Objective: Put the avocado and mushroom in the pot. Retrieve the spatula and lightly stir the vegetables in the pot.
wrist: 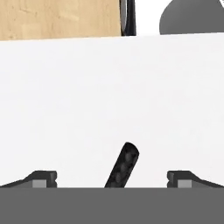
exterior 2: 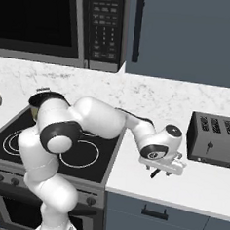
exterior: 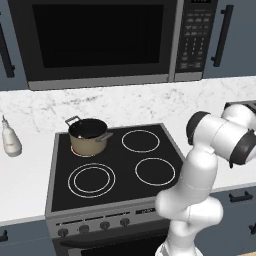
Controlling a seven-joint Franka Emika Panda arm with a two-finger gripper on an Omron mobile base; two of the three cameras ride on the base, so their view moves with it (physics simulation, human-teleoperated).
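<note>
The gripper (wrist: 112, 179) stands with its jaws wide apart and empty, one tip at the lower left of the hand view and the other at the lower right, so that the black handle of the spatula (wrist: 122, 165) rises between them from the bottom centre. That spread looks chosen to straddle the handle before closing. In the right base view the gripper (exterior 2: 163, 165) hangs low over the white counter (exterior 2: 189, 184) at centre right, with the spatula (exterior 2: 155, 173) as a dark sliver just under it, near the toaster (exterior 2: 215, 139). The pot (exterior: 89, 135) sits at the left centre of the left base view, on the stove's (exterior: 112, 165) rear left burner, well apart from the hand; I cannot tell what lies in it.
</note>
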